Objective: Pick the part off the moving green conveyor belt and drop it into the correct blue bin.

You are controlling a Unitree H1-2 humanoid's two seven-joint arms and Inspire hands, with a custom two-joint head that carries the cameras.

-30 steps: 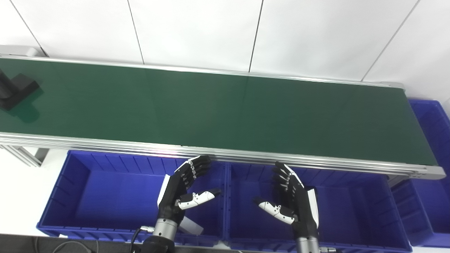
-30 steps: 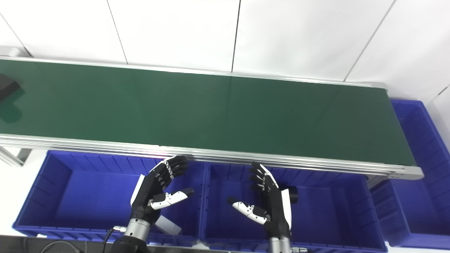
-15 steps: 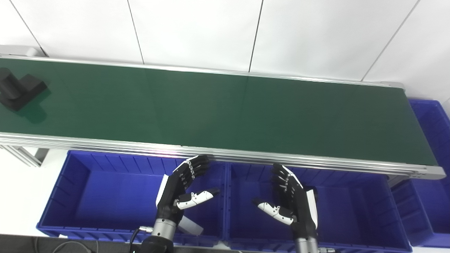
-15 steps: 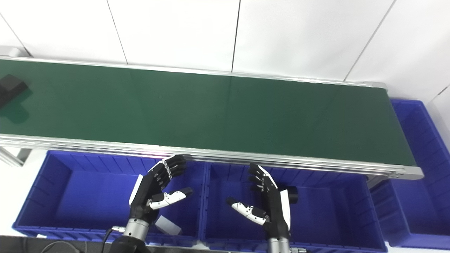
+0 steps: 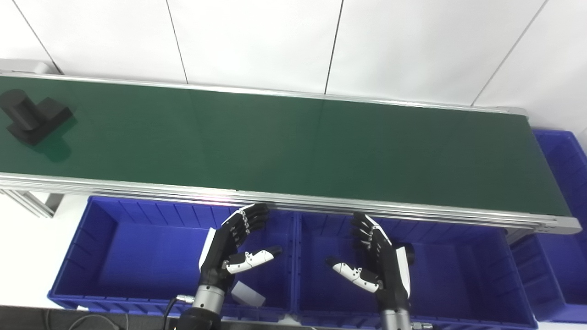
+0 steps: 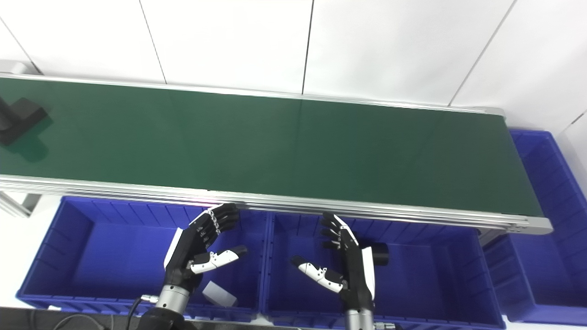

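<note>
The black part, a block with an upright cylinder at its left end, now lies fully inside the left eye view at the far left of the green conveyor belt; a second ago it was cut by the picture's left edge, so it has ridden rightward along the belt while the camera has held its place. In the right eye view the part is still cropped at the left border. Both hands have meanwhile drifted slightly left, and neither has reached out. The left hand hovers over the right end of the left blue bin, fingers spread and thumb out, holding nothing. The right hand hovers over the left part of the middle blue bin, likewise spread and empty, palms facing each other. A white slip lies on the floor of the left bin near the left wrist, and a dark cylinder lies in the middle bin just behind the right hand. A third blue bin sits past the belt's right end. The part is well apart from either hand, so I judge the robot is waiting for it; the left hand looks the better placed to meet it, and the pick has to be timed against the belt's travel.
</note>
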